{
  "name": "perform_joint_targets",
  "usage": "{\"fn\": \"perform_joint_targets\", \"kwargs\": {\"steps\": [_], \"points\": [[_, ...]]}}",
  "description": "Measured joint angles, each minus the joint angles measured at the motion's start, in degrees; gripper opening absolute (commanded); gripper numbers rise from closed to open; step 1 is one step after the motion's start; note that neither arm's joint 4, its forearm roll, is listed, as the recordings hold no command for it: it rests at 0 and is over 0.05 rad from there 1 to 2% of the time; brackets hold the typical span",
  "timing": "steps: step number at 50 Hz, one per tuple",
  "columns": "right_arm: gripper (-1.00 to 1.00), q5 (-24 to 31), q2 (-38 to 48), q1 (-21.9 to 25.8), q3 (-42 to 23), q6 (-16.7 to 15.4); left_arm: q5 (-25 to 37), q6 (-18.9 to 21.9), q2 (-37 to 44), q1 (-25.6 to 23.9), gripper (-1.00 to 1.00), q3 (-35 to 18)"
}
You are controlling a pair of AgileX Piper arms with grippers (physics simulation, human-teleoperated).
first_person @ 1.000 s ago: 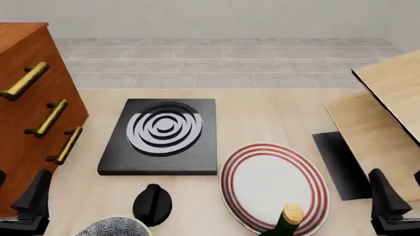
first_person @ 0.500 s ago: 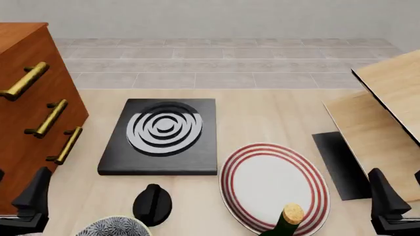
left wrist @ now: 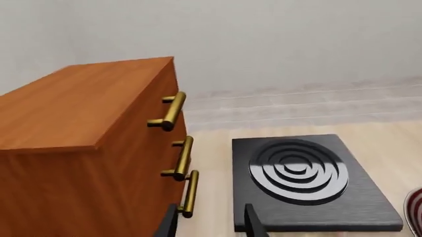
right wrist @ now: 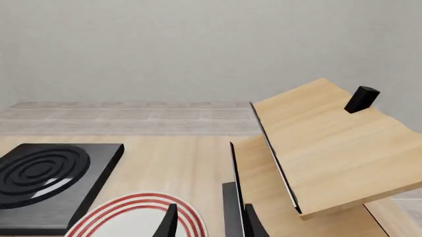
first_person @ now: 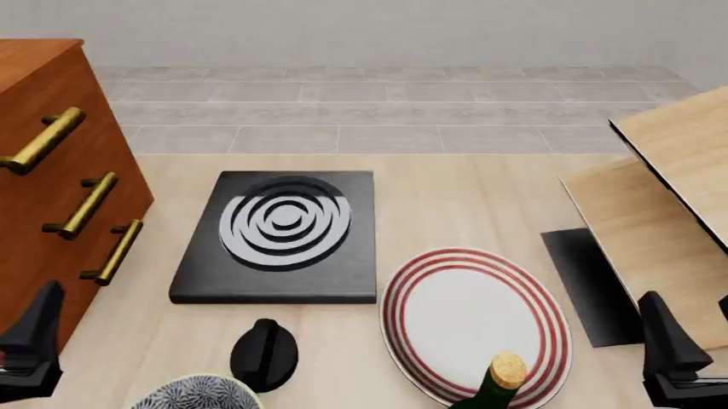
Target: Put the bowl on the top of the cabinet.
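Since half a second ago the left end effector [first_person: 29,354] has slid toward the front view's left edge and sits slightly higher in the view, close against the foot of the cabinet [first_person: 51,196]; nothing else has shifted. Only the far arc of the bowl [first_person: 196,393] shows at the bottom edge of the front view: a white rim around a dense dark-and-white speckled inside, greyish overall, resting on the pale wooden surface [first_person: 455,187] just beside a black knob-like lump [first_person: 264,354]. It lies near the left end effector but apart from it. In the left wrist view that end effector's two dark fingertips [left wrist: 252,224] stand parted with a clear gap and nothing between them, pointing toward the cabinet's brass handles [left wrist: 188,192] and the black slab with grey rings [left wrist: 307,180]. The right end effector [right wrist: 207,222] is likewise spread with nothing in it, above the edge of the red-ringed plate [right wrist: 125,217] and near the light-wood boards [right wrist: 329,148]. A cork-topped green bottle [first_person: 500,379] rises in front of the plate.
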Motion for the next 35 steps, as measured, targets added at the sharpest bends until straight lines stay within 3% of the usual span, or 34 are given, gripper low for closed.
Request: {"fn": "perform_joint_targets", "kwargs": {"steps": [14,35], "points": [[1.00,0.00,0.00,0.00,0.00,0.00,12.07,2.81,-1.08,0.26,1.00,-6.66],[1.00,0.00,0.00,0.00,0.00,0.00,25.68,2.94,3.95,-0.09,1.00,-16.33]]}}
